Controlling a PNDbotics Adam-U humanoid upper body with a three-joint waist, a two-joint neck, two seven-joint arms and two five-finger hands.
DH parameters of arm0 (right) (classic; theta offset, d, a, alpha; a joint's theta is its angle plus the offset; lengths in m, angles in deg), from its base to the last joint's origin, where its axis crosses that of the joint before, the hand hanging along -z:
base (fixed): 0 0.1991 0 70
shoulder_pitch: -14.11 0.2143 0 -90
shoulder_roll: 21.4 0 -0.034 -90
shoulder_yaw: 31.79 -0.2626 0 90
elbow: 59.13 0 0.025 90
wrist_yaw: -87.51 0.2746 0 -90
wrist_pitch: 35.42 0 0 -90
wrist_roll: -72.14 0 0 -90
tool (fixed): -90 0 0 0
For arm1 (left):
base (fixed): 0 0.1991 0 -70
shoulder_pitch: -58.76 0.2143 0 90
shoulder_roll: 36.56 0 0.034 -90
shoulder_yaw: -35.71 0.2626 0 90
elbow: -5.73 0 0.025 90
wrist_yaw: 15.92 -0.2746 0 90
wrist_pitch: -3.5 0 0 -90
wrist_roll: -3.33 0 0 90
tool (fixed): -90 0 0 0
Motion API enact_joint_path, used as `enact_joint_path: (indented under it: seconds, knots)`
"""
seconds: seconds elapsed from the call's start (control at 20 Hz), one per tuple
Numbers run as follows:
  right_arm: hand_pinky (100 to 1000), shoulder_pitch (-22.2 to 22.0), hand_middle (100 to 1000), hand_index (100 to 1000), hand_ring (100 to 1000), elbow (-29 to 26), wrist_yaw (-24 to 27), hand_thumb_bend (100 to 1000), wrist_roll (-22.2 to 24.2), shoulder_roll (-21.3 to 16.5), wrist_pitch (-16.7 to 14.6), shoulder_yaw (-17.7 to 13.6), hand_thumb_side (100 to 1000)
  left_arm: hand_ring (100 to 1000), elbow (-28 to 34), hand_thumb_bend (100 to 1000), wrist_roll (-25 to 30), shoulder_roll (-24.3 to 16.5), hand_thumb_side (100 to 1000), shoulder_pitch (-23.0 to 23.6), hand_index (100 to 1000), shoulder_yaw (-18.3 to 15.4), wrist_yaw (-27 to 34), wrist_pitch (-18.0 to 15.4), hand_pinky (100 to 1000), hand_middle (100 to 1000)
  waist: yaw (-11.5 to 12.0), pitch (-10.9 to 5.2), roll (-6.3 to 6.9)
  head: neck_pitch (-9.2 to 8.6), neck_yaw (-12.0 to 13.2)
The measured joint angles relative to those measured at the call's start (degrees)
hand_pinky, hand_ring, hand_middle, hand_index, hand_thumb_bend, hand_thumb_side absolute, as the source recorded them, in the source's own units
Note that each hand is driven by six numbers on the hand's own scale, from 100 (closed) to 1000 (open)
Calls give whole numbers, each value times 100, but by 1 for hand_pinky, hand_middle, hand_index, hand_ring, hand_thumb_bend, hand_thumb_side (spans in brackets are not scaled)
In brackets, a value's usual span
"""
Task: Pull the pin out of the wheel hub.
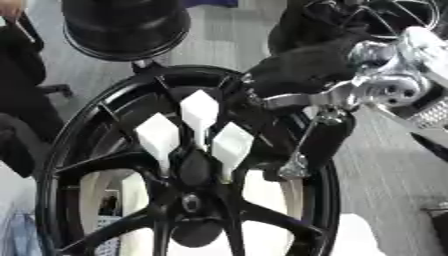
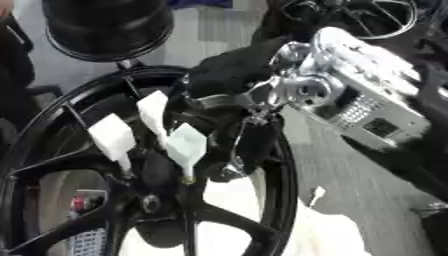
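Three white pins stand in the centre of the wheel hub (image 1: 188,197), fanned out like cube-headed pegs: the left pin (image 1: 158,136), the middle pin (image 1: 199,111) set highest, and the right pin (image 1: 233,144) nearest the incoming arm. Each widens to a blocky, matte white head and narrows to a thin stem where it enters the hub; in the right eye view the right pin's stem ends at a small brassy tip. They look like light plastic, and all three are still seated. The right hand (image 1: 293,70) comes in from the upper right, black-covered, hovering over the rim just above and beside the right pin, not touching any pin that I can see. Its fingers are a dark mass against dark spokes, so I cannot tell whether they are spread or curled, and it seems to hold nothing. That is the risk I'd call: black on black, the hand could miss the narrow head, nudge the neighbouring pin sideways, or catch on a spoke. A pull off the stem's line might jam or bend it, since the heads sit close together. The wheel is glossy black with slim spokes and a deep rim, and it seems to lie flat on the table. The silver wrist joint (image 1: 385,87) gleams behind. The left hand is nowhere in view.
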Motion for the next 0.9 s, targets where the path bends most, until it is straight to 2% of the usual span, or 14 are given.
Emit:
enact_joint_path:
  seconds: [0.45,0.9]
  knots:
    - [895,-103,787,845,887,53,-104,372,-91,60,-8,-8,255,771,0,100,5,3,674,0,811,0,2,-1,811,668,21,94,1,-6,0]
    - [892,-267,793,841,887,-31,-104,348,-183,40,44,-42,241,771,0,100,19,41,681,-6,811,2,19,-7,812,669,40,214,1,-10,-3]
